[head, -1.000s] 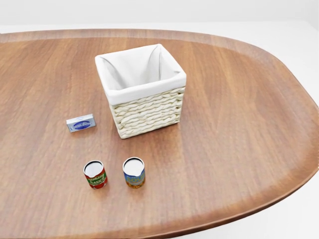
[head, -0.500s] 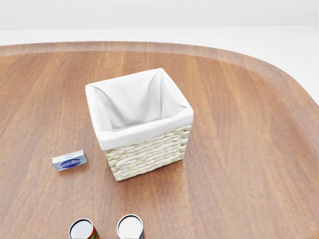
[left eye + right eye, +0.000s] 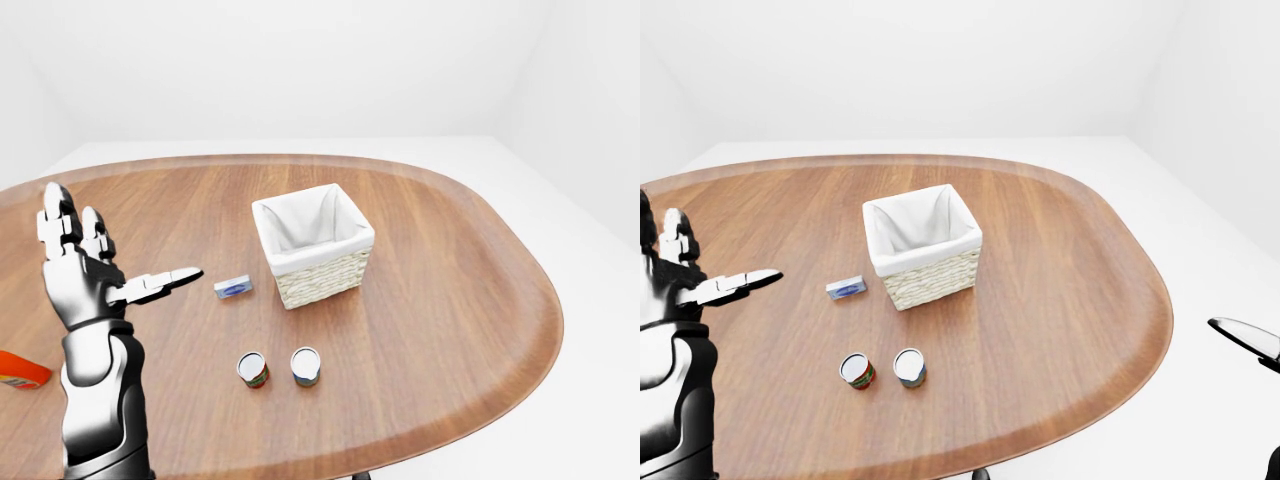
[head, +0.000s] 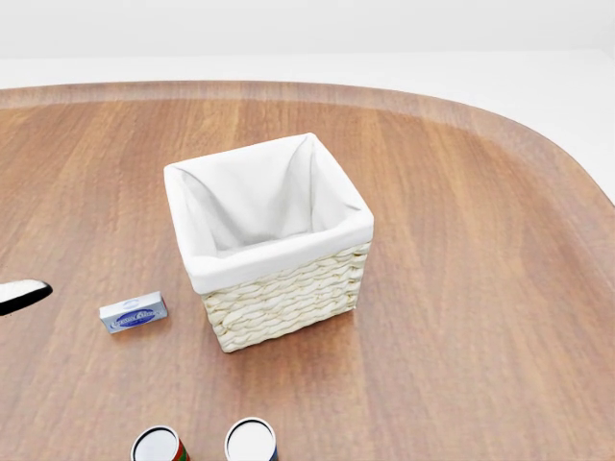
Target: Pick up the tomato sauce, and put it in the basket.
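Bare simulated room; plain white walls (image 3: 300,60); one oval wooden table (image 3: 450,290)

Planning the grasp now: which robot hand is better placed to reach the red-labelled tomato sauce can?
Left. The left robot hand is raised, open, over the table's left side, nearer the red-labelled tomato sauce can. The right robot hand barely shows, off the table's right edge.

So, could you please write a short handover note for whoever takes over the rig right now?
Left robot hand: raised over the table's left side, open, holding nothing.
Right robot hand: only a tip shows at the right-eye view's right edge; state unclear.
Red can, presumably the tomato sauce, stands beside the blue can, below the basket.
Done: nothing; basket looks empty.
Left: grasp the red can and put it in the basket.
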{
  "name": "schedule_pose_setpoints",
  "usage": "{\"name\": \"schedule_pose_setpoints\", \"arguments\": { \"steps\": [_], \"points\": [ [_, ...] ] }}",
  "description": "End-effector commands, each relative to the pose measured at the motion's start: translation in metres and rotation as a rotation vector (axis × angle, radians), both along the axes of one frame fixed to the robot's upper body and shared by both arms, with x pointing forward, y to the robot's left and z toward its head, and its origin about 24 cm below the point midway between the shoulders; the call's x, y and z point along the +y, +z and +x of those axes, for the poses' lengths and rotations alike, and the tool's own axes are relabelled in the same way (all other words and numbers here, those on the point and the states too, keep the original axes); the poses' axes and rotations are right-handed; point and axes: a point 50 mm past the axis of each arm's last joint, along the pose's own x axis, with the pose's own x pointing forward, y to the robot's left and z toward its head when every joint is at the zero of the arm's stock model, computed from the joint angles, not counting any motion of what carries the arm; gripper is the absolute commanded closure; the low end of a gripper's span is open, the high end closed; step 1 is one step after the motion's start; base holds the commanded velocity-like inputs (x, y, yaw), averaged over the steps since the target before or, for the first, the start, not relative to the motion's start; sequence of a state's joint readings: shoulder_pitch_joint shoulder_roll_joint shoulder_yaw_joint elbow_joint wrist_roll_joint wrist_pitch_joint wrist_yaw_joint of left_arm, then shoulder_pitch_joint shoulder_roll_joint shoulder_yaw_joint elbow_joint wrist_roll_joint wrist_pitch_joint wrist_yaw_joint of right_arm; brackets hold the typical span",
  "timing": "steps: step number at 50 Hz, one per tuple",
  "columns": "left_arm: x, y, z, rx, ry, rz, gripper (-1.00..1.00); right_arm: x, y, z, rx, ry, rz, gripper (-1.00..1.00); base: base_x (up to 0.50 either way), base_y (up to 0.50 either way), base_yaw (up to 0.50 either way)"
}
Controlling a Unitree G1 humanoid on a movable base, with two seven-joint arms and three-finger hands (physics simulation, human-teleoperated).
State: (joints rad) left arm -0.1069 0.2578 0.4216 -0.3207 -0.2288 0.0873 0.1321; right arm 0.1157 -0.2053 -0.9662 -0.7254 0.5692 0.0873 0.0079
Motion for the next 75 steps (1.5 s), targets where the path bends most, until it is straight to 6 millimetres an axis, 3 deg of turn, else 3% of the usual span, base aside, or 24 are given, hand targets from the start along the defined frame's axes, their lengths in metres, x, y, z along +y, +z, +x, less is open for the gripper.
{"name": "schedule_pose_setpoints", "arguments": {
  "steps": [1,5,11,21,27,46,60,75],
  "points": [
    [-0.057,-0.048,0.023,0.301,-0.314,0.29,-1.0,0.0,0.001,0.0,-0.006,0.005,0.003,-1.0,0.0,0.0,0.0],
    [-0.063,-0.055,0.022,0.352,-0.321,0.359,-1.0,0.0,0.001,0.0,-0.008,0.005,0.003,-1.0,0.0,0.0,0.0],
    [-0.078,-0.087,0.015,0.55,-0.37,0.562,-1.0,0.0,0.002,0.0,-0.011,0.007,0.001,-1.0,0.0,0.0,0.0],
    [-0.077,-0.105,0.011,0.66,-0.343,0.643,-1.0,0.0,0.004,-0.001,-0.021,0.006,-0.004,-1.0,0.0,0.0,0.0],
    [-0.085,-0.133,0.001,0.798,-0.408,0.743,-1.0,0.0,0.003,0.0,-0.016,0.006,-0.003,-1.0,0.0,0.0,0.0],
    [-0.103,-0.158,-0.022,0.862,-0.575,0.862,-1.0,0.0,-0.001,0.002,0.007,0.002,0.002,-1.0,0.0,0.0,0.0],
    [-0.091,-0.179,-0.013,0.943,-0.475,0.937,-1.0,0.0,-0.001,0.001,0.005,0.002,0.002,-1.0,0.0,0.0,0.0],
    [-0.087,-0.184,-0.01,0.963,-0.436,0.961,-1.0,0.0,-0.001,0.002,0.005,0.003,0.003,-1.0,0.0,0.0,0.0]
  ]
}}
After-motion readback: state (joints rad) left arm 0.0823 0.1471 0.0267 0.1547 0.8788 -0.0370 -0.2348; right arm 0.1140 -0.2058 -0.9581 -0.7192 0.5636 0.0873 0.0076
